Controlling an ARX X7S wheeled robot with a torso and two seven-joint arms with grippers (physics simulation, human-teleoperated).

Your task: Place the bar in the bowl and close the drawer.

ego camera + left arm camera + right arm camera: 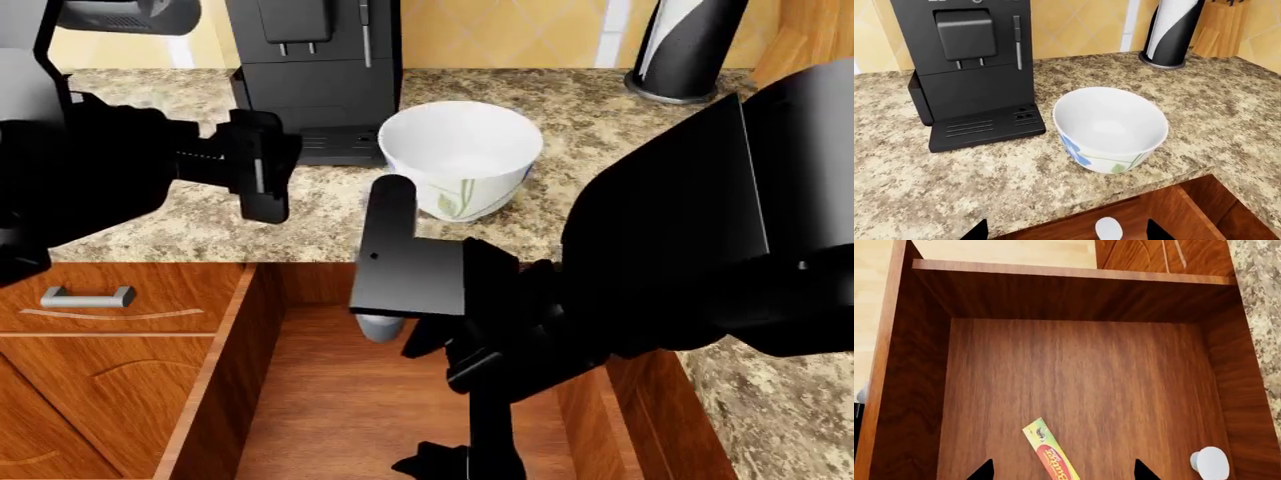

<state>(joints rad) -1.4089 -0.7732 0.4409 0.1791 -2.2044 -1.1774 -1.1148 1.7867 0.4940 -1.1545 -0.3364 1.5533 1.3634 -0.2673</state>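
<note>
The drawer (1074,390) stands pulled out, its deep wooden box open to the right wrist camera. The bar (1049,452) lies flat on the drawer floor, yellow top up with red lettering, angled and partly cut by the frame edge. The right gripper (1062,471) hangs over it with its two dark fingertips spread wide, one on each side of the bar and not touching it. A small white round object (1211,462) sits near the drawer's back wall.

In the head view the right arm reaches down into the drawer at about 6 o'clock from the bowl (461,150). The bowl stands upright on the granite counter (587,110), just beside the black coffee machine (314,70), which is at its 10 o'clock. A black-and-white cylinder (681,45) stands at the bowl's 2 o'clock, well apart.

The left gripper (1066,232) hovers near the counter's front edge facing the bowl, its tips apart, holding nothing. A closed drawer front with a metal handle (87,297) sits at 8 o'clock.
</note>
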